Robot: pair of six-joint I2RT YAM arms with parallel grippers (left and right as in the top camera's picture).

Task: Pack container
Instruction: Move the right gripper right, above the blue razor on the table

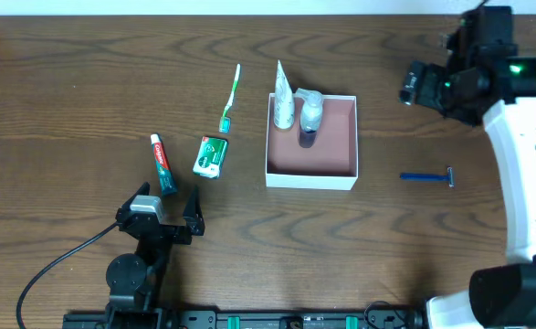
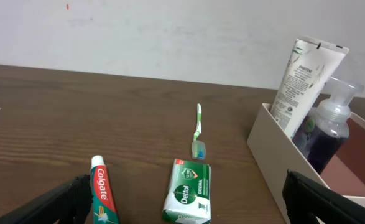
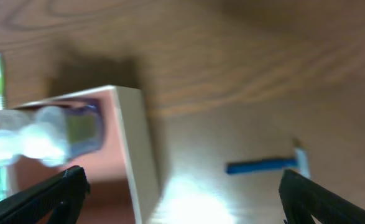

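Wooden tabletop (image 1: pixel 85 73) carries the container (image 1: pixel 310 181) at its middle, tube (image 1: pixel 282 96) and bottle (image 1: pixel 310 117) inside. Left jaws and right jaws gape wide, empty. Best, probably: right jaws should straddle the razor (image 1: pixel 425 176) handle squarely.

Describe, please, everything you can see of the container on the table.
The container is a square, shallow, open-top box with white outer walls and a reddish-brown inside; it looks like cardboard. It sits flat on the wooden table, near the middle. In its far left corner stand a white tube and a clear pump bottle of dark liquid; the rest of its floor is bare.
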